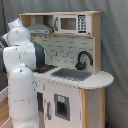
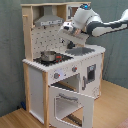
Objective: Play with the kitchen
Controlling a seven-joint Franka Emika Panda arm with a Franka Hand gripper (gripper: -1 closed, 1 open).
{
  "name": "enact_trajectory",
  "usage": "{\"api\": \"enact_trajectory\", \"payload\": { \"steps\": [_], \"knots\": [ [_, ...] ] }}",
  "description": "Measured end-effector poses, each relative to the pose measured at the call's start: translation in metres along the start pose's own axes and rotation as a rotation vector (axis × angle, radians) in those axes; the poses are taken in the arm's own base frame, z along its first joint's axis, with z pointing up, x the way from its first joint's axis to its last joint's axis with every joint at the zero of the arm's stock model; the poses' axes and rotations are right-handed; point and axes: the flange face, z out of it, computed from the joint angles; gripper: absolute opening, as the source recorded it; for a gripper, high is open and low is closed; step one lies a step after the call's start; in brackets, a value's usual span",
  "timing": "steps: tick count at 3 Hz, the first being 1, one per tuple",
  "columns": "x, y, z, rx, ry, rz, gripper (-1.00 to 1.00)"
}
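As seen in the first exterior view, fills most of the picture: the kitchen [image 1: 75,75], a white and light-wood toy set against a grey curtain [image 1: 114,50]. At 12 o'clock, a small microwave [image 1: 72,23] on the top shelf; at 10 o'clock, a grey hood [image 1: 39,27]. At centre, a black faucet [image 1: 83,59] curving over a grey sink [image 1: 71,74]. At 9 o'clock, blocking the stovetop side, the white robot arm [image 1: 20,75], bulky and upright. Claw hidden behind the arm's body here; cannot tell how far open.

In the second exterior view, stands at centre on a wooden floor [image 2: 112,107]: the same kitchen, seen from its other side. At 6 o'clock, the oven door [image 2: 70,104] hanging open, swung sideways and outward. Just above it, knobs [image 2: 56,75] on the white front. At 9 o'clock, a small metal pot [image 2: 48,55] on the black stovetop [image 2: 56,58]. Reaching in from 2 o'clock, the arm, with the gripper [image 2: 68,31] held above the counter, between hood and sink, apart from the pot. Cannot tell whether the fingers are spread or closed; nothing visibly held.
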Motion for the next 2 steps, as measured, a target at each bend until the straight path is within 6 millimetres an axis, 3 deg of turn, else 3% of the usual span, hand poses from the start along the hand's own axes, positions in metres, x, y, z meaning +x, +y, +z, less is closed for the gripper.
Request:
{"api": "enact_trajectory", "payload": {
  "steps": [2],
  "knots": [
    [0.031, -0.013, -0.019, -0.231, -0.032, -0.101, 1.00]
  ]
}}
